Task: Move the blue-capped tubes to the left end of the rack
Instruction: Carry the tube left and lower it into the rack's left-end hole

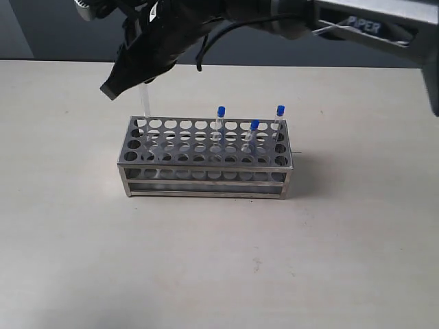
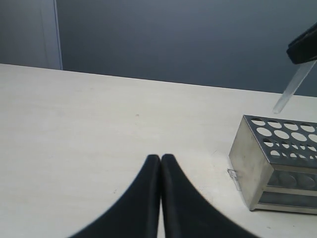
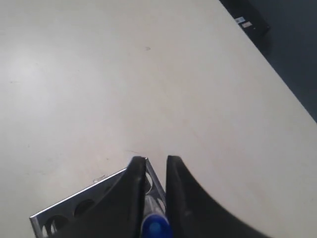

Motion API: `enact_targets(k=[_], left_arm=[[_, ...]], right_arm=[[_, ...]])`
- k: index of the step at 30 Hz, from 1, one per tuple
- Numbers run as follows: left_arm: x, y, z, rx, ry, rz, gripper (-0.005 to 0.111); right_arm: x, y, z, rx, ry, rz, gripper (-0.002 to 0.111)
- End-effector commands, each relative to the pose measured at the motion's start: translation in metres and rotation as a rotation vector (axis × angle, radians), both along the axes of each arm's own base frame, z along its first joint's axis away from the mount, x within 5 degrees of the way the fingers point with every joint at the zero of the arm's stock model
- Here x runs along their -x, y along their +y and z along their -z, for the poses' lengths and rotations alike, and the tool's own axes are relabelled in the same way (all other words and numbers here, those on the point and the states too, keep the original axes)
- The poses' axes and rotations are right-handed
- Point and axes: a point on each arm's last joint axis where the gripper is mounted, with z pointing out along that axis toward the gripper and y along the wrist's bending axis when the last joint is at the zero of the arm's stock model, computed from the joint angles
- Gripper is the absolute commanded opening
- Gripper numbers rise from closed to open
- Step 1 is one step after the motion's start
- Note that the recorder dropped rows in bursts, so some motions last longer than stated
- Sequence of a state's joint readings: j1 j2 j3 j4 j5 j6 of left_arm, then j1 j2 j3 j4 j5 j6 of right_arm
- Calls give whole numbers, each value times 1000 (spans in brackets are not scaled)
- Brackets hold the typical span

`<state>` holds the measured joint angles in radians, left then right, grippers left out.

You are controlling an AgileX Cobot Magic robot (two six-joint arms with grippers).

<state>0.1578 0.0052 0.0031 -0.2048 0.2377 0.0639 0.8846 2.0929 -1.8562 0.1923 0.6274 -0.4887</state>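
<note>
The steel rack (image 1: 206, 161) stands mid-table. Three blue-capped tubes stand in its right half: one (image 1: 221, 113), one (image 1: 254, 127) and one (image 1: 280, 111). My right gripper (image 1: 118, 86) has reached across to the rack's left end and is shut on a fourth tube (image 1: 145, 103), which hangs tilted. The right wrist view shows its blue cap (image 3: 156, 228) between the fingers (image 3: 133, 193), over the rack's corner (image 3: 74, 210). From the left wrist view, the tube's tip (image 2: 280, 106) is just above the rack's top plate (image 2: 282, 131). My left gripper (image 2: 161, 159) is shut and empty, well above the table, away from the rack.
The pale table (image 1: 82, 240) stretches all round the rack. A dark wall (image 2: 173, 39) lies behind the table's far edge. The right arm's body (image 1: 363, 27) crosses above the rack at the back.
</note>
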Motion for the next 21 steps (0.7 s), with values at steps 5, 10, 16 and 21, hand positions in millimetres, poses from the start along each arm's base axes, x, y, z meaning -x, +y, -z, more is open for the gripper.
enact_targets(k=[5,10,16,21], left_arm=[[0,-1,-1,-1,-6,12,1],[0,-1,-1,-1,-6,12,1],[0,-1,-1,-1,-6,12,1],[0,-1,-1,-1,-6,12,1]], right_arm=[[-9,16,16,15,31,-17,-1],[-12,19,27,20,40,-13,-1],[-14,24,50,34,91,-7,-1],[-15,27,59,18,109,3,-1]])
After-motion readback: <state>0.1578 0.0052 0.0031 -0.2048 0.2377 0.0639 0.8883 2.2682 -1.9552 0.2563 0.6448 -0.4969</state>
